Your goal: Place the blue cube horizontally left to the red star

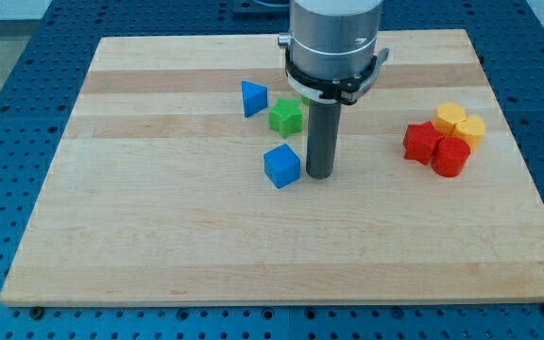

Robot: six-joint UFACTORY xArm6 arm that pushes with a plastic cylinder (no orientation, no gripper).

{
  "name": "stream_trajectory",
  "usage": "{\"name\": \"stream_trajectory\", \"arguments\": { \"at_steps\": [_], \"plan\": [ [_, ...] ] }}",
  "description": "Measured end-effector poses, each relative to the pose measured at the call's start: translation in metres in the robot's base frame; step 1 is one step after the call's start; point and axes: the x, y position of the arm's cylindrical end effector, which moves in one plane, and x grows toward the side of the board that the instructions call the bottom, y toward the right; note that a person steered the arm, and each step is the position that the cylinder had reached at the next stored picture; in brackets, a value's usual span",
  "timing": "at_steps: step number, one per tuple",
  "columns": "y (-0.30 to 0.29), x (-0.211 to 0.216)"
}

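Observation:
The blue cube [281,166] sits near the middle of the wooden board [159,236]. My tip [319,176] rests on the board just to the right of the blue cube, almost touching it. The red star [422,142] lies far to the view's right, in a cluster with a red cylinder [450,158]. The blue cube is well to the left of the red star and slightly lower in the view.
A green star [286,117] and a blue triangle [253,98] lie just above the blue cube. A yellow block [450,117] and a second yellow block [470,130] touch the red cluster. The arm's grey body [335,42] hangs over the board's top middle.

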Motion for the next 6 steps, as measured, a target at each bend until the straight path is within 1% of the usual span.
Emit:
{"name": "stream_trajectory", "arguments": {
  "at_steps": [2, 3, 4, 6],
  "plan": [
    [-0.044, 0.005],
    [-0.059, 0.019],
    [-0.071, 0.032],
    [-0.084, 0.032]
  ]
}}
